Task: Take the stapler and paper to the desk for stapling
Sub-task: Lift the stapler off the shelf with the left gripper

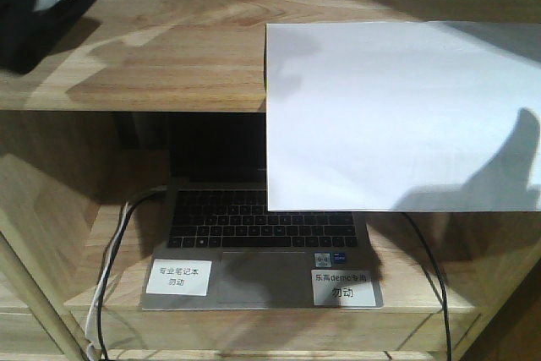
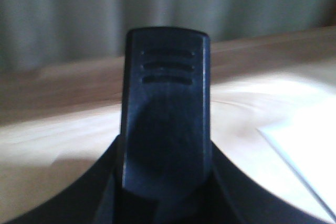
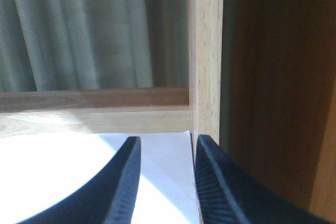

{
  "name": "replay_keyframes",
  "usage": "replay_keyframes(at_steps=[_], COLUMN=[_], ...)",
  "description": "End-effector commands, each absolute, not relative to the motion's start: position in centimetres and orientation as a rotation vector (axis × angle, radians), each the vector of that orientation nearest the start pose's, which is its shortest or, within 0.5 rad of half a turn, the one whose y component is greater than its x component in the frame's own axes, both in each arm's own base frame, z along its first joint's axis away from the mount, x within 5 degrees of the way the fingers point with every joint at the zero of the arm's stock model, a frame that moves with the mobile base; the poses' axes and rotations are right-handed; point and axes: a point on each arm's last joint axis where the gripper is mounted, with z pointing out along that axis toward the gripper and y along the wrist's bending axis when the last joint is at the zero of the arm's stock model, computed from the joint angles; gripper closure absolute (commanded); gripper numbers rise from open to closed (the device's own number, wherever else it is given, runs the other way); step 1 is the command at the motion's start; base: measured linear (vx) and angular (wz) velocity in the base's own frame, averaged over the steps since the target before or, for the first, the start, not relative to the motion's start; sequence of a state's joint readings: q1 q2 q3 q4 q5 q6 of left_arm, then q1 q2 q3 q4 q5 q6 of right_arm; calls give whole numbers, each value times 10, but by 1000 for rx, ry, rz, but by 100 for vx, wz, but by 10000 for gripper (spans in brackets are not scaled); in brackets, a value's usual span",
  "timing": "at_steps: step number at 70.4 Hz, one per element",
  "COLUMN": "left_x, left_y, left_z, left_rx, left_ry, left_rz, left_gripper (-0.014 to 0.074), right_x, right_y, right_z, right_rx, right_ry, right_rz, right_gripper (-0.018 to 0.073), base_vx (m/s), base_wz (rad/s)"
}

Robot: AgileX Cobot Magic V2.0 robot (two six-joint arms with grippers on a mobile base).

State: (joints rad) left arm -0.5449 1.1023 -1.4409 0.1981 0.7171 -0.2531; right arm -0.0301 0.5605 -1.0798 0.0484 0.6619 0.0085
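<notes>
The right hand [image 3: 167, 142], narrowly parted at the edge of the surely limp, featherlight plain white paper sheet [image 1: 397, 116], may or may not pinch it; the left hand [image 2: 165, 148] clamps the rigid small black stapler [image 2: 165, 93].

The paper [image 1: 397, 116] runs off the right edge and hides part of the laptop [image 1: 254, 247].

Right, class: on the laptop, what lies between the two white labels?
The grey touchpad of the laptop lies between the left label and the right label, with nothing resting on it. The front-facing view shows this.
</notes>
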Motion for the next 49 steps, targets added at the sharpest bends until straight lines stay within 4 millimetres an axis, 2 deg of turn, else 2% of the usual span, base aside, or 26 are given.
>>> replay_keyframes(at_steps=[1, 16, 25, 49], left_x=[156, 106, 78, 33], left_y=[-87, -66, -52, -25], left_z=[509, 486, 472, 426], left_rx=[371, 547, 562, 545], left_ry=[1604, 1512, 1476, 1435], left_rz=[-375, -323, -357, -373], left_gripper=[604, 604, 604, 604], right_x=[66, 66, 66, 66], right_y=[0, 0, 0, 0], right_z=[475, 476, 476, 476], right_rx=[32, 32, 32, 32], right_ry=[1539, 1535, 1535, 1535], right_rz=[24, 24, 24, 24], right_gripper=[318, 318, 318, 318], base_vx=[0, 0, 0, 0], base_wz=[0, 0, 0, 0])
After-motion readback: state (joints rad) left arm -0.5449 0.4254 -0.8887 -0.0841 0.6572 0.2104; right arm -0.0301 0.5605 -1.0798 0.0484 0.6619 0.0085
